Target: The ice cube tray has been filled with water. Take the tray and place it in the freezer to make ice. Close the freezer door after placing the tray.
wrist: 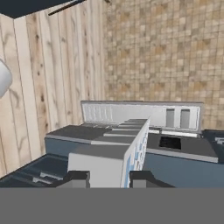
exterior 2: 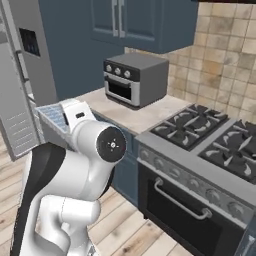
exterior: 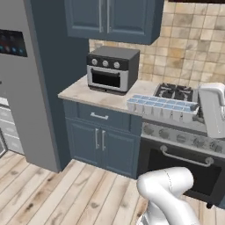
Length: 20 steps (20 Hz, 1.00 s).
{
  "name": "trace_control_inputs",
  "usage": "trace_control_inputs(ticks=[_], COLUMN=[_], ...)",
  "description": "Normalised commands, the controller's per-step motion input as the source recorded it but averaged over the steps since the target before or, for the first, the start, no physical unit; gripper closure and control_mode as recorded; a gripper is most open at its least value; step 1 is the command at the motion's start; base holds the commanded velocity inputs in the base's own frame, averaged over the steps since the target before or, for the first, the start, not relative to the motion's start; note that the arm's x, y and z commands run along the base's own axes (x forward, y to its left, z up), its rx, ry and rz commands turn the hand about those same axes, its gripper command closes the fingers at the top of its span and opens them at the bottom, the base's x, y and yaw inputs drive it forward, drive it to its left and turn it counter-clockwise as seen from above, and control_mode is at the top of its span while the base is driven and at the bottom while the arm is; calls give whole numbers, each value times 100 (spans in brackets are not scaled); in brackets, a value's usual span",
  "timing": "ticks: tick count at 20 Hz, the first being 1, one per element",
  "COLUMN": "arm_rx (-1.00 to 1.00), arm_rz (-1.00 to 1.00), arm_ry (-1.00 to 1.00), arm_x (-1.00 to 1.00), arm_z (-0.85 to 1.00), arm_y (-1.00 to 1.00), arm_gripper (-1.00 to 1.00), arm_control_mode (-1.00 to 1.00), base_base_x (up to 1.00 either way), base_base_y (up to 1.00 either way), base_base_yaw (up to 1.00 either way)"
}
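At centre right of the left base view, the ice cube tray [exterior: 161, 107] is hanging in the air in front of the worktop [exterior: 94, 95] edge and the stove [exterior: 184, 132], its long axis running leftward across the frame from the white hand at the right edge. Its two rows of cells are showing the pale blue water [exterior: 160, 102]. Further left in this view, the toaster oven [exterior: 112, 69] is sitting on the worktop, the dark blue lower cabinet [exterior: 99, 140] is standing beneath it, and the grey freezer [exterior: 19, 88] is occupying the left edge, bearing a black display panel [exterior: 12, 42].

From the right base view, the tray [exterior 2: 52, 116] is appearing at centre left, partly hidden behind the robot's white arm, with an open grey freezer door [exterior 2: 17, 115] just beyond it at the left edge. The stove's burners [exterior 2: 210, 135] and the oven handle [exterior 2: 180, 200] are lying at lower right.

Along the bottom of the hand view, the pincer [wrist: 110, 178] is gripping one short end of the tray [wrist: 111, 159], its two dark fingertips [wrist: 78, 177] pressing against the tray's sides. The tray is extending away from the pincer toward the centre of that frame, seen edge-on with the blue cells [wrist: 139, 153] facing right.
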Motion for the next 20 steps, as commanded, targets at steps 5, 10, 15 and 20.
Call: trace_control_inputs(ticks=[5, 10, 15, 20], arm_rx=[0, 0, 0, 0], arm_rz=[0, 0, 0, 0], arm_ry=[0, 0, 0, 0], arm_x=[0, 0, 0, 0], arm_z=[0, 0, 0, 0], arm_y=[0, 0, 0, 0], arm_gripper=[100, 100, 100, 100], arm_control_mode=[100, 100, 100, 100], base_base_x=[57, 6, 5, 69], base_base_y=[28, 66, 93, 99], base_base_yaw=[-5, -37, -44, -26])
